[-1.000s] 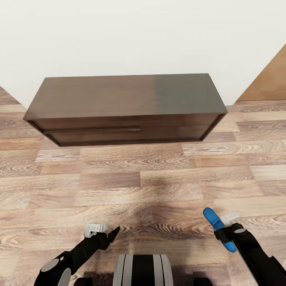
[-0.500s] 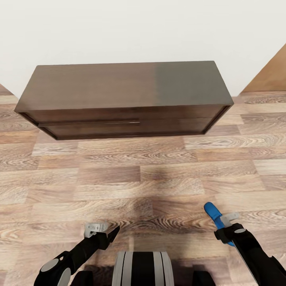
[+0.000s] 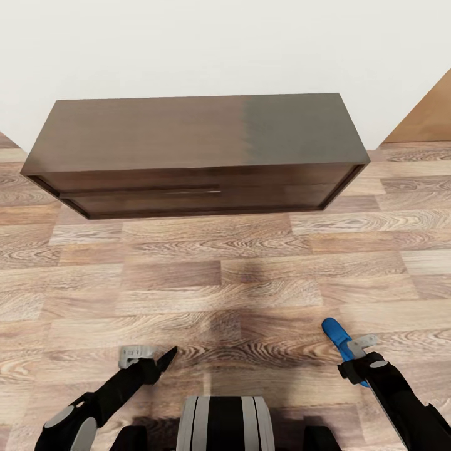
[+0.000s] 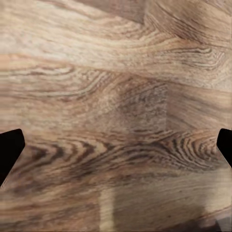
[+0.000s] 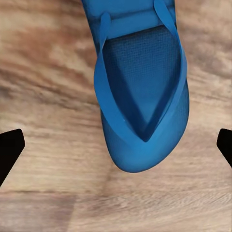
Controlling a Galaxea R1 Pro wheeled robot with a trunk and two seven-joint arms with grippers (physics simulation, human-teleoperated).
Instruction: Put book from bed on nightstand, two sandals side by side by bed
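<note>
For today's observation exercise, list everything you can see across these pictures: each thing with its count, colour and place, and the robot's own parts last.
Cabinet: one, dark brown, long and low with a drawer front, against the wall ahead.
Wall: one, white, behind the cabinet.
Floor: wood-grain planks, brown, in front of the cabinet.
Tan panel: one, light brown, far right by the wall; what it is cannot be told.
Sandal: one, bright blue, on the floor, below the right gripper.
Left gripper: one, black with black fingertips, low over the floor, holding nothing.
Right gripper: one, black, open over the sandal, holding nothing.
Robot trunk: black with pale bands, bottom centre.
</note>
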